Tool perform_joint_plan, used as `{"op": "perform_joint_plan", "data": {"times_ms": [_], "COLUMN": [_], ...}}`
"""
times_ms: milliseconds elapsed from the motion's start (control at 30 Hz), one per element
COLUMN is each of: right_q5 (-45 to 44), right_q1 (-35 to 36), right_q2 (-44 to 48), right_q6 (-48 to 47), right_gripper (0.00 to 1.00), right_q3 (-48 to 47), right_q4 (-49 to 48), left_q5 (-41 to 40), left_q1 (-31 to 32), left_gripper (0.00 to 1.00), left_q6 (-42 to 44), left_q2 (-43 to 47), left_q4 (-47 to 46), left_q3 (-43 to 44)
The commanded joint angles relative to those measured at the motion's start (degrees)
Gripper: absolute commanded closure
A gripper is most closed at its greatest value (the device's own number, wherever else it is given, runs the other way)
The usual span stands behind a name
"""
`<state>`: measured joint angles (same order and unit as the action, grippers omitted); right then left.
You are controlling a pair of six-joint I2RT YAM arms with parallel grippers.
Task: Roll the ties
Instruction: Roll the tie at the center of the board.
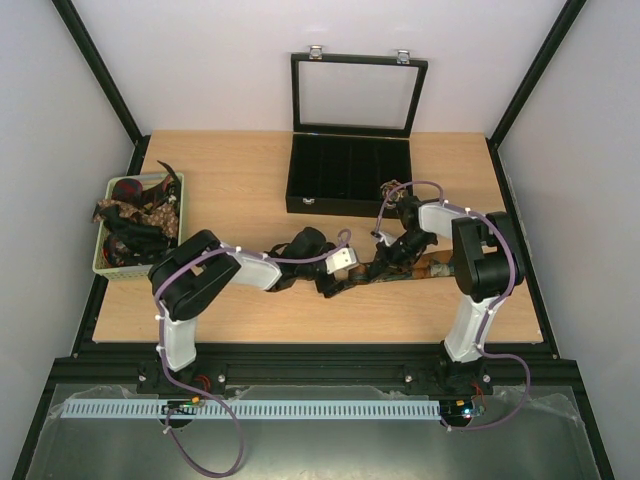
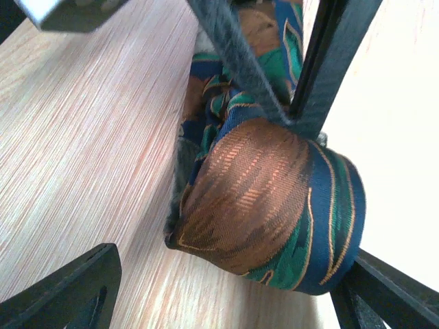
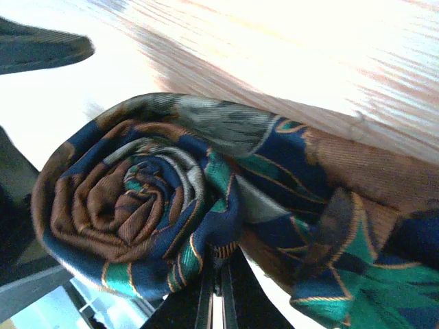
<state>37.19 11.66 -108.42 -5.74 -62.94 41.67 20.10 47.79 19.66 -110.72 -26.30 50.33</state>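
Fabric with a fine ribbed weave and a slight sheen makes up the tie: a navy ground with copper-brown leaf shapes, green patches and thin gold outlines. One end is wound into a fat, soft-edged roll, and its layers show as a spiral of rings in the right wrist view. The rest trails flat along the pale wood-grain table toward the right arm. The left hand stands wide, with the roll lying between its matt black fingers. One finger is close against the cloth and the other is apart from it. The right hand is closed to a thin slit. Its dark woven-textured bars meet in a V on the roll where the flat tail leaves it. I cannot tell whether any cloth is pinched there.
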Motion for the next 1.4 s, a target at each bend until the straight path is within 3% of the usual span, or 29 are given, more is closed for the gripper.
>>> {"op": "perform_joint_plan", "data": {"times_ms": [0,333,667,800,933,1033,1200,1367], "right_q5": [-13.6,-14.6,-14.5,-13.7,-12.6,-9.7,-1.1,1.6], "right_q1": [0.3,0.4,0.4,0.5,0.4,0.1,-1.4,-1.8], "right_q2": [-2.7,-9.0,-9.5,-9.9,-9.2,-6.9,-1.3,-0.9], "right_q6": [1.1,2.2,-0.3,-0.4,-0.7,-1.7,-3.8,-1.5], "right_gripper": [0.99,0.99,0.99,0.99,0.99,0.89,0.74,0.72], "right_q3": [1.5,-4.4,-4.4,-5.0,-5.4,-6.4,-8.9,-9.1], "right_q4": [-1.5,-0.6,1.7,2.1,2.5,3.9,6.4,4.3], "left_q5": [4.2,5.5,5.0,7.2,7.6,8.5,10.5,12.2], "left_q1": [-0.1,0.7,1.1,1.9,2.0,1.4,0.0,-1.1], "left_gripper": [0.15,0.14,0.20,0.31,0.57,0.69,0.75,0.75], "left_q6": [-3.2,-1.9,4.6,7.8,7.5,6.5,7.0,9.1], "left_q2": [1.8,-1.5,-7.1,-8.6,-9.0,-8.3,-7.8,-7.1], "left_q4": [-2.4,-9.1,-3.0,0.3,2.7,2.9,3.5,4.2], "left_q3": [-0.2,-1.4,7.4,9.1,9.1,7.0,3.3,1.1]}}
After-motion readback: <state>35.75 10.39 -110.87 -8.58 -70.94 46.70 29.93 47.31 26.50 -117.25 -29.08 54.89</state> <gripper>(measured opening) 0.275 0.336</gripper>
